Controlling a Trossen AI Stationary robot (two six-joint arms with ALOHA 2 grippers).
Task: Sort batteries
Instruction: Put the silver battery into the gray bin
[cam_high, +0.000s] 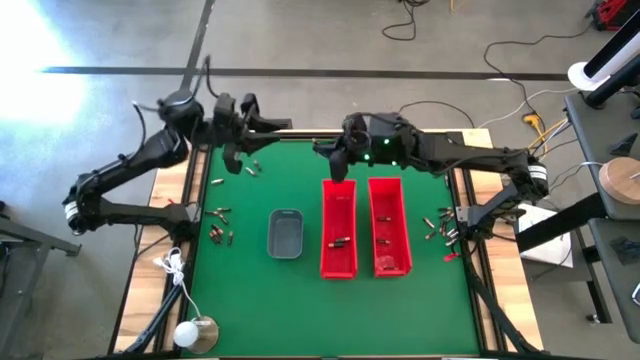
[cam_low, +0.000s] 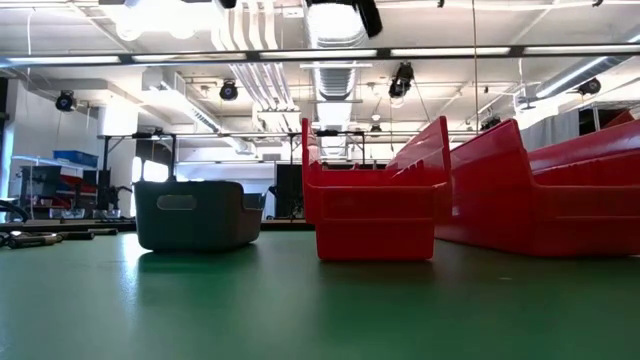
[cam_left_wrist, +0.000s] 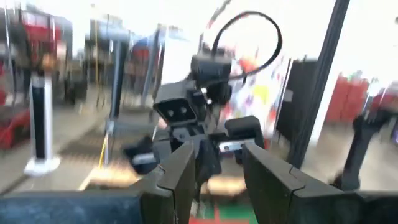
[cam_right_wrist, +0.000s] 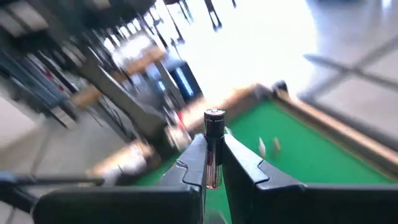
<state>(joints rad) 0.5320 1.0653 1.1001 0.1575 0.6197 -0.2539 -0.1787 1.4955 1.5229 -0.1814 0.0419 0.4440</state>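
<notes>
My right gripper (cam_high: 340, 165) is above the far end of the left red bin (cam_high: 338, 228) and is shut on one dark battery (cam_right_wrist: 213, 149). My left gripper (cam_high: 232, 152) is open and empty over the mat's far left part; its fingers (cam_left_wrist: 180, 171) stand apart in the left wrist view. Loose batteries lie on the green mat in a far left group (cam_high: 250, 168), a left group (cam_high: 220, 225) and a right group (cam_high: 440, 225). A few batteries lie in the left red bin (cam_high: 340, 242) and in the right red bin (cam_high: 385, 240). My right gripper pinches the battery's lower half (cam_right_wrist: 212, 171) between its two fingers. The battery lies along the fingers, and its silvery-capped end (cam_right_wrist: 214, 115) sticks out past the fingertips. The battery is lifted clear of the mat and the bin.
A small grey tray (cam_high: 285, 233) stands left of the two red bins, and it also shows in the low view (cam_low: 190, 215). The right red bin (cam_high: 388, 225) stands beside the left one. Wooden table edges frame the mat. A white cable and a round thing (cam_high: 195, 332) lie at the near left corner.
</notes>
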